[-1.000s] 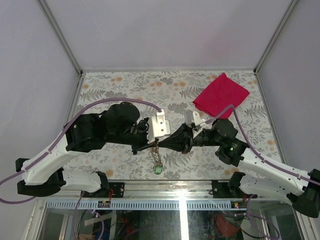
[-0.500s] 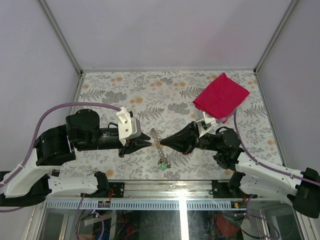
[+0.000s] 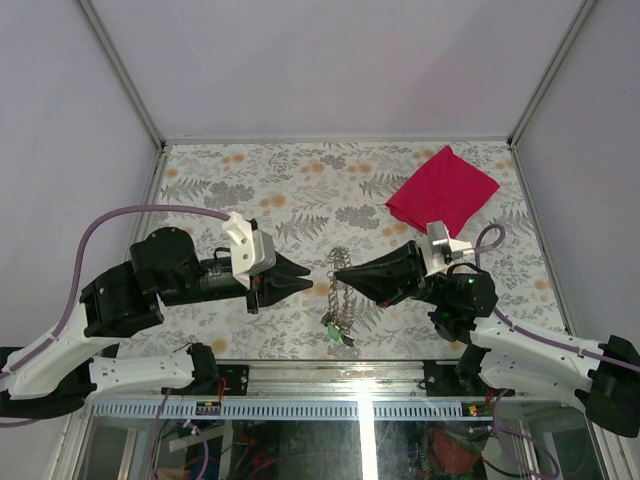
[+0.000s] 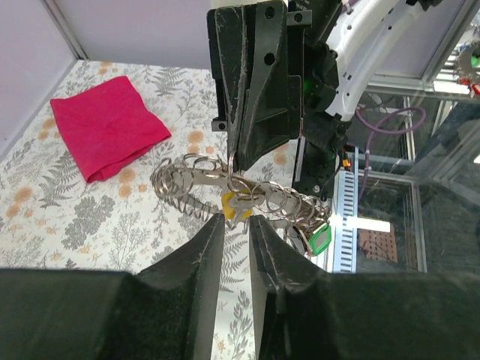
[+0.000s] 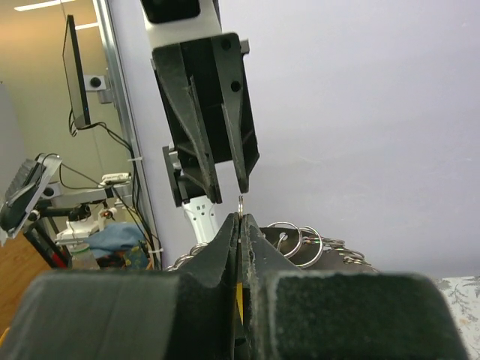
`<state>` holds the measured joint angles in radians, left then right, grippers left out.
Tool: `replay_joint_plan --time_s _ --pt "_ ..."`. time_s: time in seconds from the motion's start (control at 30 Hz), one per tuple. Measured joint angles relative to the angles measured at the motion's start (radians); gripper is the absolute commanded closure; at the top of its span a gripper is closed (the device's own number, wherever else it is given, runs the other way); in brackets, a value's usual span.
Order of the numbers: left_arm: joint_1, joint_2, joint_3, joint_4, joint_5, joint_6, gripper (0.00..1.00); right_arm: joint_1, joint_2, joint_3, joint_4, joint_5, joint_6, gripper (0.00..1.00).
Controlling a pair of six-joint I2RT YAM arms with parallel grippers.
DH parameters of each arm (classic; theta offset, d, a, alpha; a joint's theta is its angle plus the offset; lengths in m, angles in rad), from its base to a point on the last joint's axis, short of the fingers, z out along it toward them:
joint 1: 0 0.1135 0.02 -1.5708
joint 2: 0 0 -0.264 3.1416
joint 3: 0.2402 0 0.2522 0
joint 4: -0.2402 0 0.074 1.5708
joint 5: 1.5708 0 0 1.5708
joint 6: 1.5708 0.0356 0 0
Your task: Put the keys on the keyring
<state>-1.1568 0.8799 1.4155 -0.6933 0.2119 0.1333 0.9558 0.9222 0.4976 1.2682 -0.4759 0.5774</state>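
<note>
Keyring (image 4: pixel 180 180) (a chain of wire rings) runs from mid-left to lower right in the left wrist view; in the top view it hangs from centre toward the bottom edge. Right gripper (image 3: pixel 336 272) is pressed together, pinching it, arm pointing left. Left gripper (image 3: pixel 305 284) points right, facing it, just apart, fingers (image 4: pixel 196 259) slightly parted and holding nothing. Yellow key (image 4: pixel 234 207) sits among the rings — blade hidden, heading unclear; green tag (image 4: pixel 320 238) at the lower-right end

Bright, even overhead light; soft shadows; wrist-cam foregrounds blurry
</note>
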Motion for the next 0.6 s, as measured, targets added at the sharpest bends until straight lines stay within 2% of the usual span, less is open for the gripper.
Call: replay_joint_plan --time_s 0.17,0.3,0.4,0.5,0.53,0.6 --pt "0.0 -0.069 -0.118 0.127 -0.041 -0.035 0.67 0.0 -0.035 -0.002 -0.019 0.021 -0.006 1.0" --pt "0.0 -0.113 -0.206 0.19 -0.09 -0.058 0.6 0.0 -0.11 -0.002 -0.13 0.024 -0.054 1.0" --pt "-0.001 -0.142 -0.261 0.238 -0.138 -0.069 0.46 0.0 -0.168 0.003 -0.227 0.031 -0.097 1.0" --pt "-0.001 -0.175 -0.333 0.294 -0.19 -0.073 0.37 0.0 -0.208 0.027 -0.329 0.029 -0.135 1.0" --pt "-0.001 -0.183 -0.356 0.309 -0.199 -0.073 0.3 0.0 -0.216 0.039 -0.362 0.024 -0.146 1.0" --pt "-0.001 -0.201 -0.402 0.343 -0.218 -0.073 0.23 0.0 -0.229 0.066 -0.421 0.011 -0.162 1.0"
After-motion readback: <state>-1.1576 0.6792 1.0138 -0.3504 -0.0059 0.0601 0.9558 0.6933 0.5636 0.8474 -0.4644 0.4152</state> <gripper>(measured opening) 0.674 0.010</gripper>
